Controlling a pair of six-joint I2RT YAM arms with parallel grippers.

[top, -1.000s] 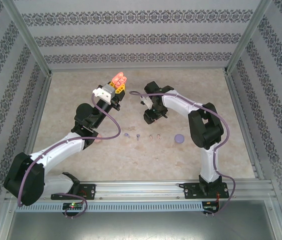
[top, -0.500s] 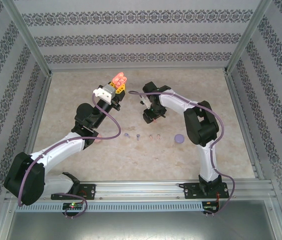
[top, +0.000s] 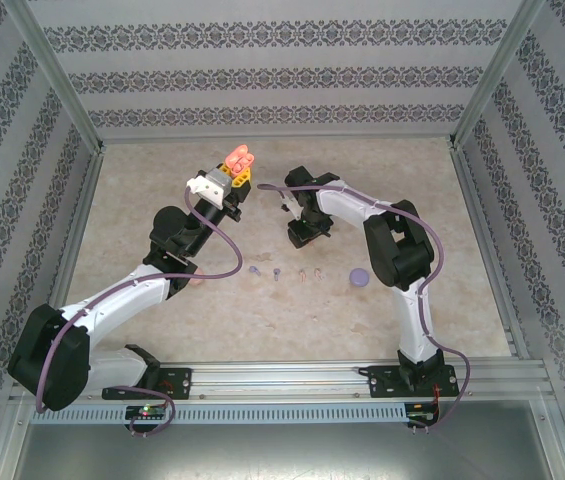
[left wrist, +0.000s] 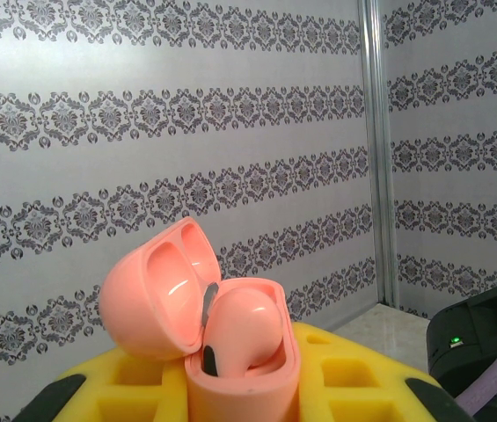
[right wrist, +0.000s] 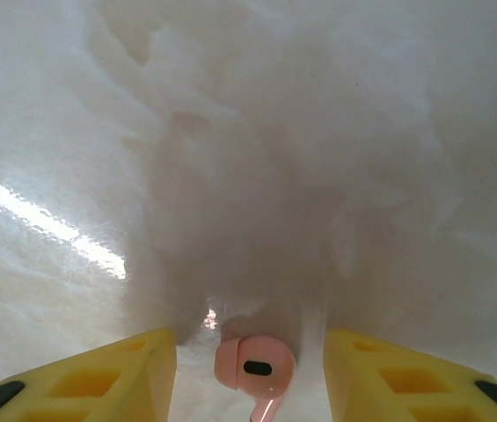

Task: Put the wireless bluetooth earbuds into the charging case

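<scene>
My left gripper [top: 236, 172] is raised over the far middle of the table, shut on an open orange-pink charging case [top: 239, 157]. In the left wrist view the case [left wrist: 257, 378] stands between the yellow fingers [left wrist: 362, 387] with its lid [left wrist: 151, 299] tipped back to the left. One pink earbud [left wrist: 241, 327] sits in it. My right gripper [top: 307, 236] is down at the tabletop, open. A pink earbud [right wrist: 255, 365] lies on the table between its yellow fingers [right wrist: 116, 374], with a gap on each side. Several small earbuds [top: 276, 272] lie in a row nearer the arms.
A round purple case [top: 359, 277] lies right of the earbud row. Something pink [top: 195, 283] peeks out under the left forearm. Patterned walls and metal posts [top: 57, 85] close in the marble table [top: 462, 310] on three sides.
The right arm's wrist has shifted slightly left over the table and its jaws have narrowed a little around the pink earbud. The left arm and the case have not moved.
</scene>
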